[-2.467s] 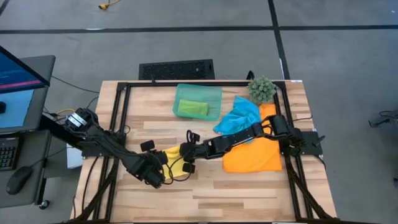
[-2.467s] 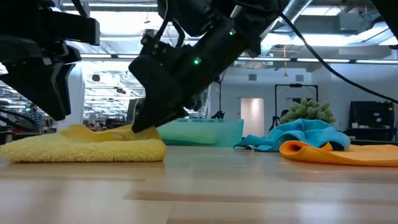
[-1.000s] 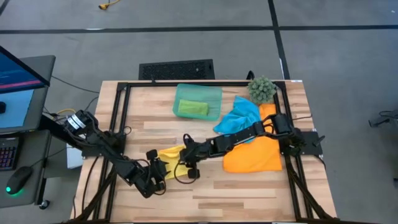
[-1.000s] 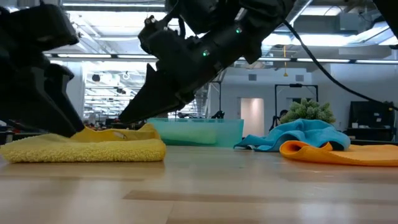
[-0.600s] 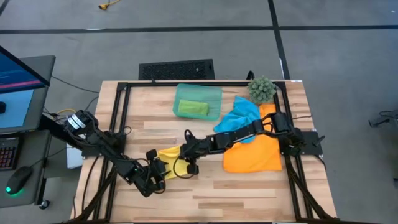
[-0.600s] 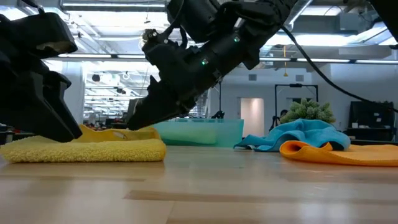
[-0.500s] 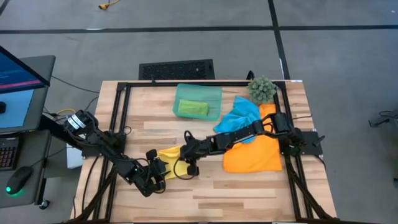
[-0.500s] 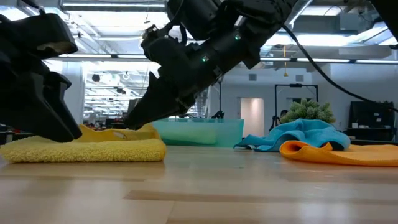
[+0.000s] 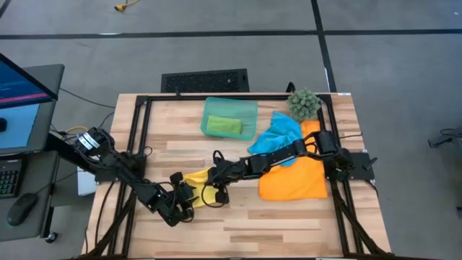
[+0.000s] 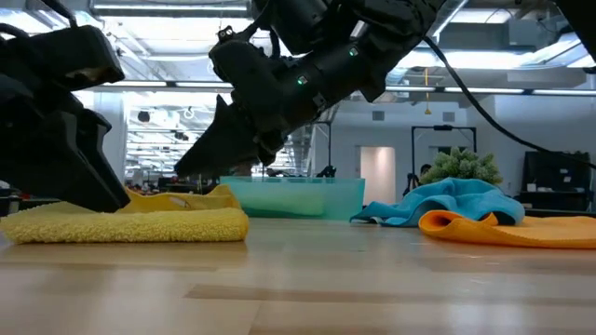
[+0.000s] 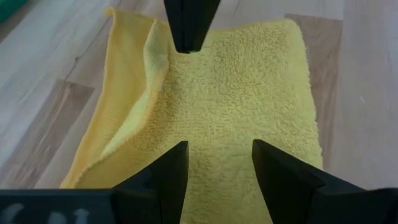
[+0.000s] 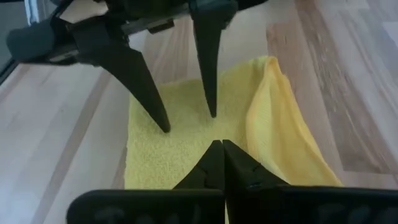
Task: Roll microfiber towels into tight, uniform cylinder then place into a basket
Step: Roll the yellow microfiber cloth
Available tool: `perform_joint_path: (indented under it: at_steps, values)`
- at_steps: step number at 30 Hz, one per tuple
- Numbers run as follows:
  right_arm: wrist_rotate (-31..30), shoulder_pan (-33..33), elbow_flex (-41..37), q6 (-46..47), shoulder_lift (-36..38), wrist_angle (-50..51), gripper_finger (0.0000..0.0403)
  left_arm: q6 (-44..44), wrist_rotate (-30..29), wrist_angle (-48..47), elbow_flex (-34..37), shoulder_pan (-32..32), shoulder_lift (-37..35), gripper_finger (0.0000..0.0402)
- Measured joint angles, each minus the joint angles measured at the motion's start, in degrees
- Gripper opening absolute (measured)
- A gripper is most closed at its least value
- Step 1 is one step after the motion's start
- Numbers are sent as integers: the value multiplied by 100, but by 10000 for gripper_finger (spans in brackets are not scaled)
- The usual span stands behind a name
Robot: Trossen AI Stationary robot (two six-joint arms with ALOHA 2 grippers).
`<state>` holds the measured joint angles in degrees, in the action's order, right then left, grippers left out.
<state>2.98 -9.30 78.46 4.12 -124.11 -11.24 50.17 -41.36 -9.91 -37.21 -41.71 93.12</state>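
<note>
Done so far: one green towel (image 9: 224, 126) lies rolled inside the basket (image 9: 229, 106), which sits on the desk (image 9: 289, 217) at about 12 o'clock in the high view.
In hand: the yellow towel (image 9: 196, 179), folded into a narrow strip (not yet a cylinder), lies flat near the desk's 7 o'clock area, between the two arms.
Left claw (image 11: 216, 163): fingers partly open, tips set down on the near end of the yellow strip; nothing is pinched between them.
Right claw (image 12: 219, 152): fingers pressed together, pointing down over the opposite end of the yellow towel; nothing shows between its tips, so I judge it empty (whether the tips touch the pile I cannot tell).
Loose edge: one long side of the yellow towel stands up in a ridge, so the fold is not quite even.
Waiting: the blue towel (image 9: 278, 134) is crumpled at about 2 o'clock, just beside the plant ball (image 9: 304, 103); the orange towel (image 9: 294, 180) is spread at 3 to 4 o'clock, partly under the right arm.
Left to do: roll the yellow strip tight and drop it in the basket, then the blue and the orange.
Progress estimate: roughly a quarter through, with the second towel only begun.
</note>
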Motion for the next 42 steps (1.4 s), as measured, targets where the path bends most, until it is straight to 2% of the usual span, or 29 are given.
perform_joint_path:
  at_steps: [10, 16, 20, 26, 31, 34, 38, 42]
  values:
    - [10, 7, 239, 51, -652, -120, 8, -9, 11, -20, -2, 19, -1, 171]
    - [-50, 94, 249, 57, -647, -114, 8, 7, 42, -80, -4, 19, 0, 171]
    - [-364, 105, 249, 85, -640, -82, 10, 4, 42, -149, -4, 19, 0, 171]
    - [-366, 125, 247, 96, -491, -24, 10, 9, 44, -177, -4, 19, 0, 171]
    - [-779, 155, 251, 99, -271, 91, 10, 8, 44, -177, -4, 19, 0, 171]
    - [-719, 206, 254, 183, -258, 143, 10, 7, 46, -177, -4, 19, 0, 171]
    - [-324, 104, 254, -116, -262, 133, 10, 9, 46, -177, -4, 19, 0, 171]
    - [-264, -24, 254, -251, -262, 135, 11, 9, 47, -177, -4, 18, 0, 171]
